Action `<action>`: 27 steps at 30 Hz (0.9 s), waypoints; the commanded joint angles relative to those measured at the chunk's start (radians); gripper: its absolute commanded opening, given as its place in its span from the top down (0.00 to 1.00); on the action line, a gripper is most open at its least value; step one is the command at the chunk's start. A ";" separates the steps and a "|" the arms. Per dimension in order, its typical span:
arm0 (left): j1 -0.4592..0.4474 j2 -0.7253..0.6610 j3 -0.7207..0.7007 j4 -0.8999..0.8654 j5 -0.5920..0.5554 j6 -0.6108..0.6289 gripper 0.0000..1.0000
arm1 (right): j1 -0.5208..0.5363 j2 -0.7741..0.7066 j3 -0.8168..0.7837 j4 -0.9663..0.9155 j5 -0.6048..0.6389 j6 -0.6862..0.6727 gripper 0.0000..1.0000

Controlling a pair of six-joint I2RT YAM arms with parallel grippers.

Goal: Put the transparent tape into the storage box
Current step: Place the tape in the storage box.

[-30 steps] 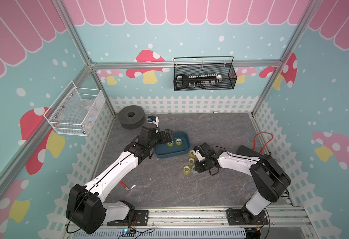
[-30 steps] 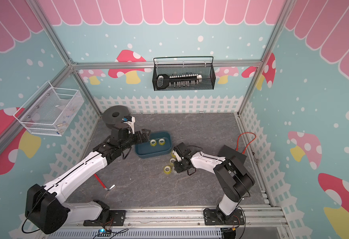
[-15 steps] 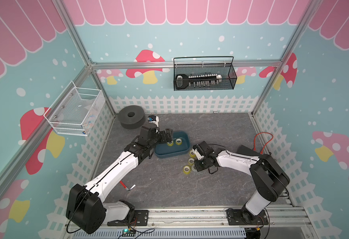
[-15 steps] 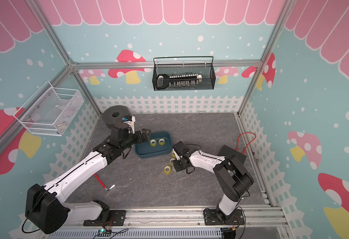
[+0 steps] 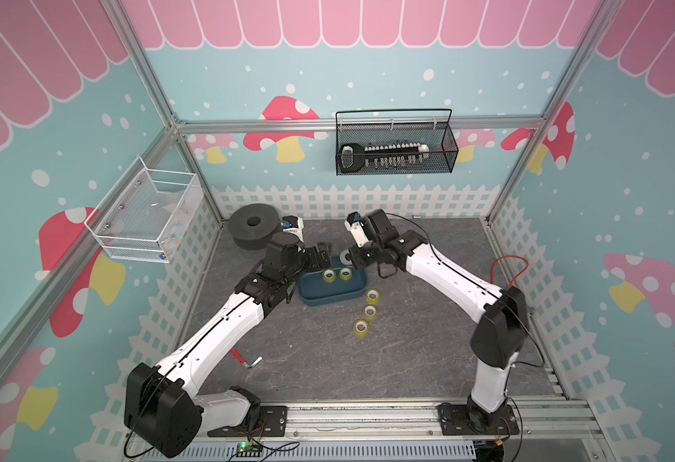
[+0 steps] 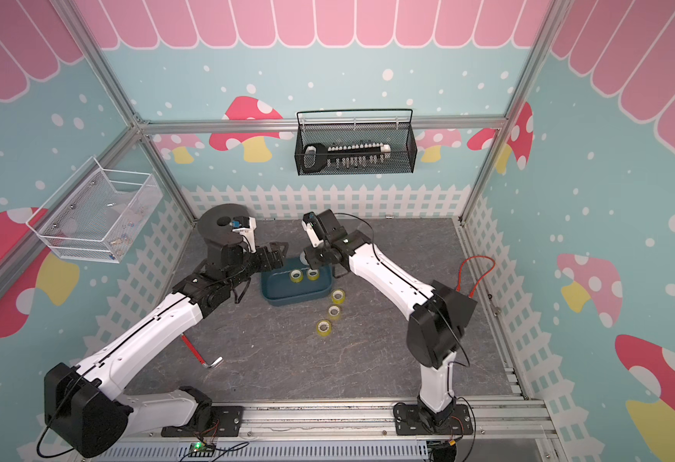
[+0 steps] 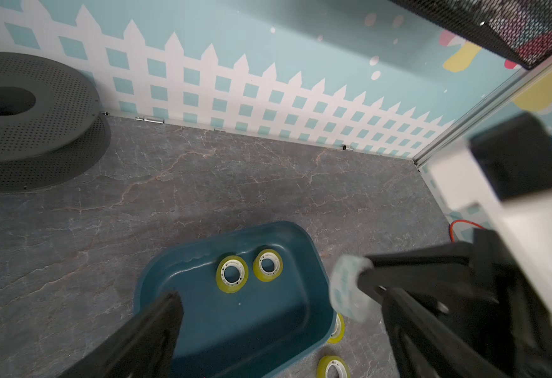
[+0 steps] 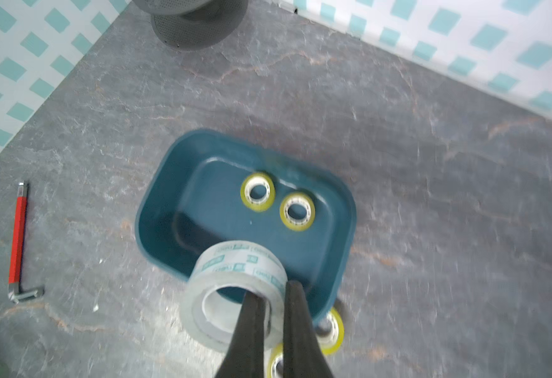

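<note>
Mid worktop [image 5: 428, 340], box [image 5: 320, 291]: two small yellowish rolls [image 5: 329, 275] lie flat inside, holes up. Over its left end, left gripper [image 5: 323, 256] is spread wide and empty. By its right end, right gripper [image 8: 271, 289] pinches the wall of clear tape [image 8: 235, 271], aloft, axis tilted. Teal print on core, unreadable.

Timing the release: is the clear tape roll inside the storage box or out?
Out. The right gripper is shut on the clear tape roll, holding it in the air near the rim of the storage box.
</note>
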 commanded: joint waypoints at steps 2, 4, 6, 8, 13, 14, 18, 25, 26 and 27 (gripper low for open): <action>0.043 -0.054 0.024 -0.015 -0.090 0.002 0.01 | 0.001 0.215 0.211 -0.076 -0.065 -0.077 1.00; 0.065 -0.087 0.002 -0.016 -0.101 -0.004 0.01 | 0.003 0.301 0.319 -0.083 -0.080 -0.092 1.00; 0.080 -0.119 -0.022 -0.022 -0.117 -0.015 0.01 | 0.002 0.368 0.397 -0.093 -0.109 -0.103 1.00; 0.089 -0.144 -0.043 -0.026 -0.121 -0.024 0.01 | 0.006 0.418 0.441 -0.092 -0.139 -0.108 1.00; 0.099 -0.140 -0.079 -0.039 -0.096 -0.055 0.01 | 0.033 0.479 0.454 -0.087 -0.173 -0.125 1.00; 0.099 -0.139 -0.085 -0.038 -0.092 -0.063 0.01 | 0.042 0.488 0.452 -0.085 -0.170 -0.130 1.00; 0.099 -0.124 -0.092 -0.036 -0.069 -0.075 0.01 | 0.067 0.512 0.451 -0.066 -0.167 -0.143 1.00; 0.099 -0.098 -0.083 -0.034 -0.031 -0.069 0.01 | 0.096 0.555 0.451 -0.054 -0.120 -0.151 1.00; 0.099 -0.095 -0.081 -0.035 -0.028 -0.067 0.01 | 0.099 0.561 0.451 -0.053 -0.113 -0.154 1.00; 0.099 -0.093 -0.079 -0.034 -0.025 -0.063 0.01 | 0.104 0.567 0.450 -0.052 -0.099 -0.156 1.00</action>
